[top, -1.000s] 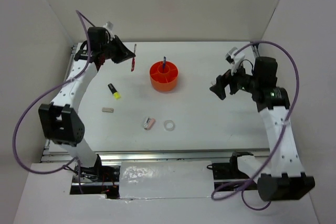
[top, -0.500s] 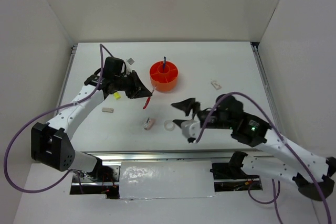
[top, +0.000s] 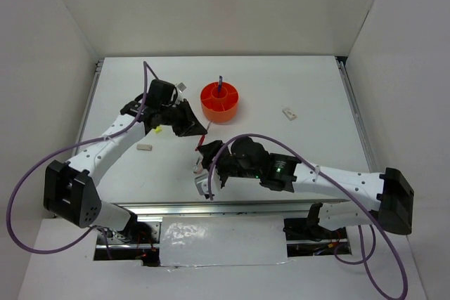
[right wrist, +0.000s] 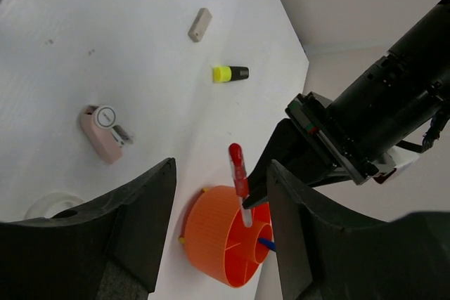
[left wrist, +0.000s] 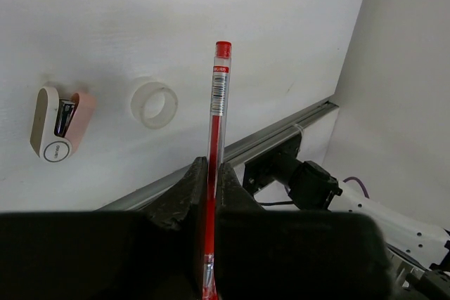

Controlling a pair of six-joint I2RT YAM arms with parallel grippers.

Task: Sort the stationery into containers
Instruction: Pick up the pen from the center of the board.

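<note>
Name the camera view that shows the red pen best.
Left wrist: the red pen spans the frame lengthwise, clamped in the left gripper. Right wrist shows it small and foreshortened; top external shows only a red sliver.

Seen from above, I have open table (top: 309, 82) from twelve to two o'clock of the orange organizer (top: 220, 107); a small eraser (top: 289, 113) lies well out at three. At seven my left gripper (top: 195, 129) and its red pen (top: 202, 138) sit near the rim. At six the right arm (top: 323, 177) lies across the near table, the right gripper (top: 209, 170) near the pen tip.
</note>
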